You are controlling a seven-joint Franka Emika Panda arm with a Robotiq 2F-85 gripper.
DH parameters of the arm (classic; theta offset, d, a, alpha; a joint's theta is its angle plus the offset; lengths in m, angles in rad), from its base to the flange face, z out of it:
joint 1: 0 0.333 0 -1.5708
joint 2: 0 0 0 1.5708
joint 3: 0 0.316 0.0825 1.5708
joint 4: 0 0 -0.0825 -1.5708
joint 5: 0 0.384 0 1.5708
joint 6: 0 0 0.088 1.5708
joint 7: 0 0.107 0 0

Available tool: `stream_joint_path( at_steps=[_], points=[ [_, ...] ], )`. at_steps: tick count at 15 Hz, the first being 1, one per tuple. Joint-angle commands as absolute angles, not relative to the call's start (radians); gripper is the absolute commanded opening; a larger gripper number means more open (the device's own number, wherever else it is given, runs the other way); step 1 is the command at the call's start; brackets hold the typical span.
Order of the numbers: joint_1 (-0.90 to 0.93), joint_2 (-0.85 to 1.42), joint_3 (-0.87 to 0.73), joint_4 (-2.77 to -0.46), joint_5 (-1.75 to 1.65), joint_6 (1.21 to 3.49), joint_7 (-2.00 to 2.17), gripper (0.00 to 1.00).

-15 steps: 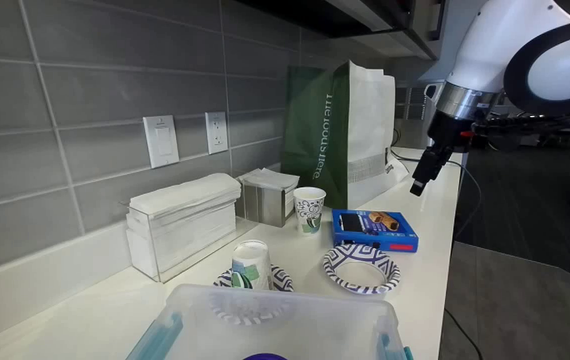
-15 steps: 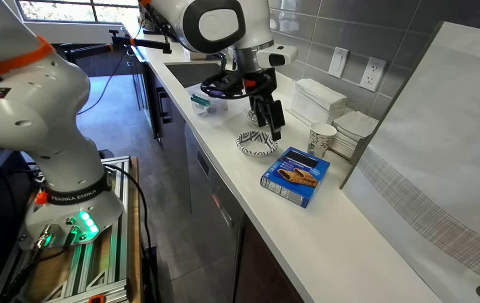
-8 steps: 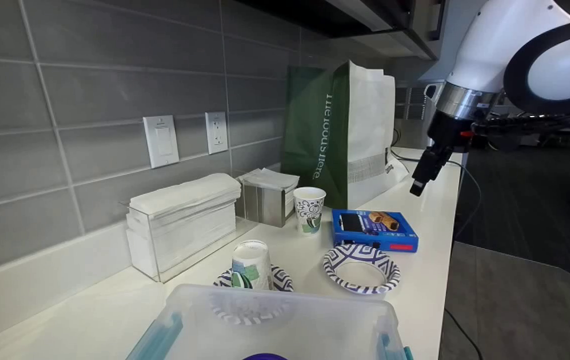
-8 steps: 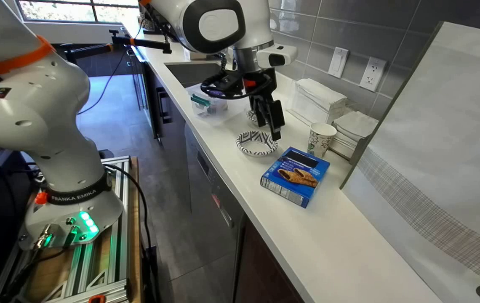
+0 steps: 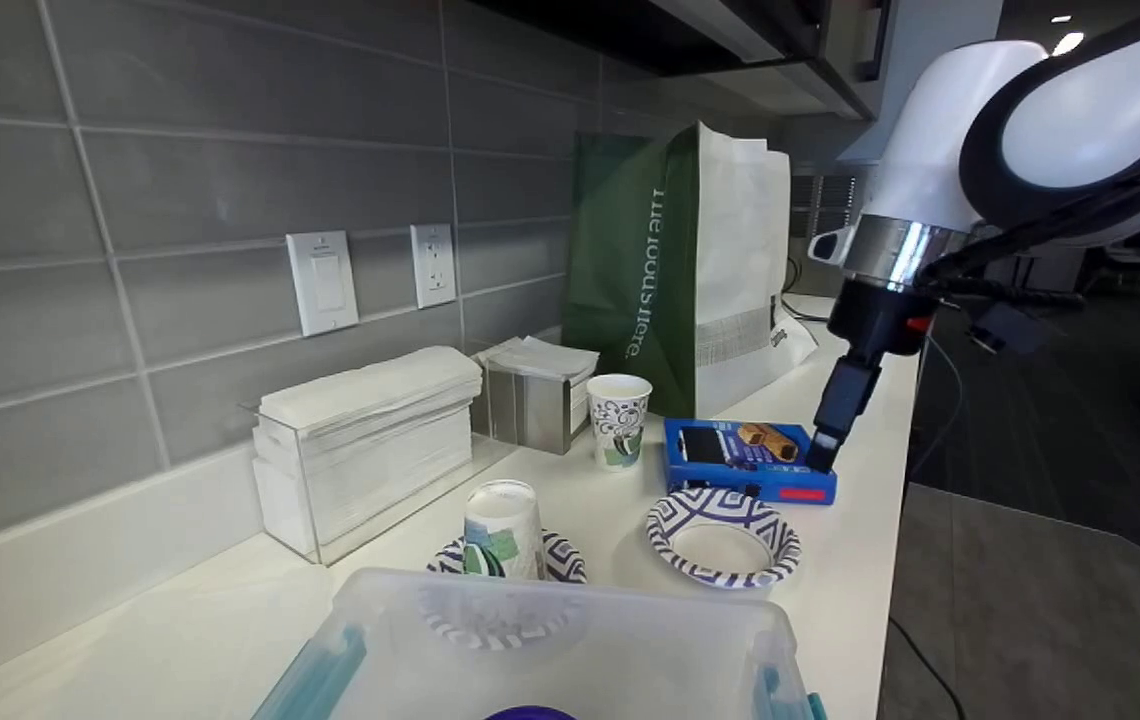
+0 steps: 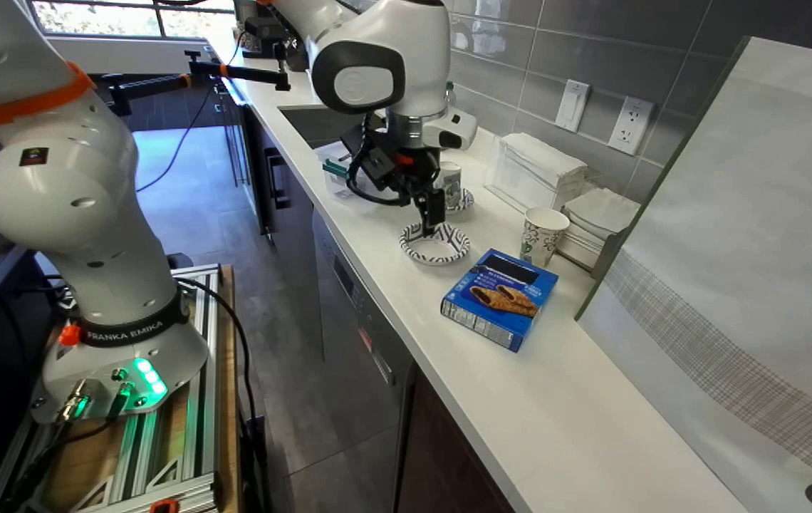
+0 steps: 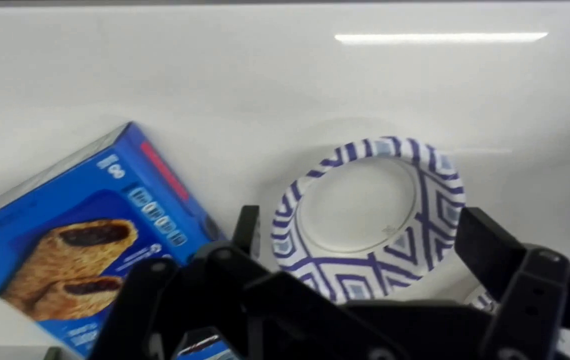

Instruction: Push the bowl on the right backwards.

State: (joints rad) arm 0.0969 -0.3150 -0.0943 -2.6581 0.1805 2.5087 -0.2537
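The bowl, wide and white with a dark blue rim pattern, sits on the counter in both exterior views (image 5: 723, 501) (image 6: 436, 249). In the wrist view the bowl (image 7: 357, 205) lies beyond and between the fingers. My gripper (image 7: 365, 225) is open and empty, one finger on each side of the bowl's outline. In both exterior views the gripper (image 5: 819, 452) (image 6: 431, 222) points down; it overlaps the bowl's far rim in an exterior view. Whether it touches the bowl cannot be told, but it looks above it.
A blue snack box (image 5: 750, 460) lies beside the bowl. A second patterned bowl (image 5: 566, 560) holds an upside-down cup (image 5: 502, 530). A translucent tub (image 5: 570, 640), an upright paper cup (image 5: 619, 422), napkin holders (image 5: 370, 450) and a paper bag (image 5: 740, 270) stand around. The counter edge (image 6: 406, 324) is near.
My gripper has moved down and over toward the bowl. In an exterior view it has uncovered the upside-down cup behind it. The bowl and other objects have not moved.
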Motion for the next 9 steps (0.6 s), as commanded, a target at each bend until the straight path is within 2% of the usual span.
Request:
stream_joint_path(
  at_steps=[1,5,9],
  points=[
    [0.133,-0.274,-0.138,-2.642,0.291,2.386,-0.380,1.00],
    [0.112,-0.219,-0.122,-2.632,0.281,2.301,-0.424,1.00],
    [0.110,-0.149,-0.094,-2.618,0.263,2.321,-0.450,1.00]
  ],
)
